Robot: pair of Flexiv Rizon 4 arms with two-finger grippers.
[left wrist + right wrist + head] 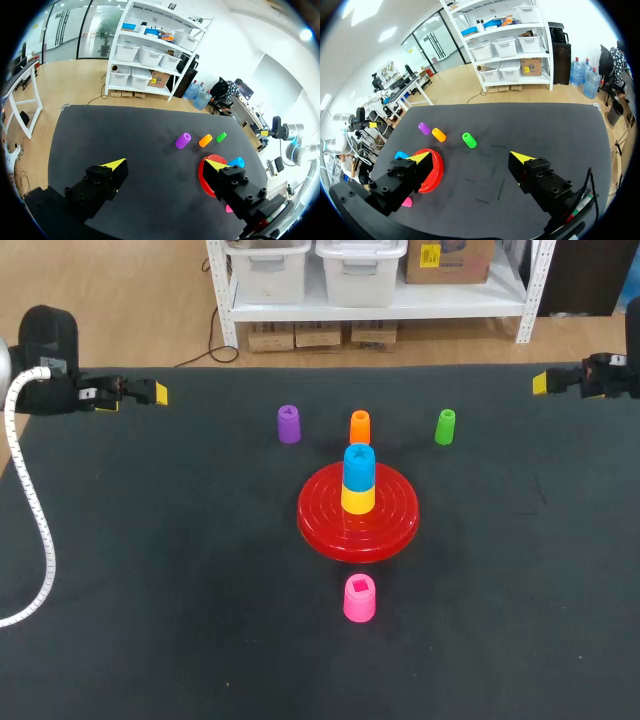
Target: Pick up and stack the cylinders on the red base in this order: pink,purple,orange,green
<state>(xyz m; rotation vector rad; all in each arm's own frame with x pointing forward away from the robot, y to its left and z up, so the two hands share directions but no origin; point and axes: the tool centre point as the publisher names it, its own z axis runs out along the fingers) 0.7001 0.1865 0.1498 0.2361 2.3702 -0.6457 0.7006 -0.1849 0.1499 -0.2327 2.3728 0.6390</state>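
Closest to us stands the pink cylinder [359, 599]. It sits upright on the table, just off the near side of the red base [325, 525], and nothing is touching it.

Biggest of all is the black table [150, 590], with the red base lying flat near its middle.

Next come the two arms. The left arm [50, 350] comes in at the far left, well away from the red base. The right arm [612, 375] comes in at the far right, also well away from the base.

The left gripper [167, 164] has its two yellow-tipped fingers spread wide apart, and it holds nothing. The right gripper [470, 156] is the same, with its fingers wide apart and nothing between them. Both hang over the table and touch none of the toys.

On the middle of the red base stands a yellow cylinder [358, 498]. A blue cylinder [359, 466] sits right on top of it.

Behind the red base, three small cylinders stand in a row, each apart from the others. The purple cylinder [288, 424] is behind the base on the left side. The orange cylinder [360, 426] is straight behind the base, near its far rim. The green cylinder [445, 426] is behind the base on the right side. All three stand upright on the table and not on the base.
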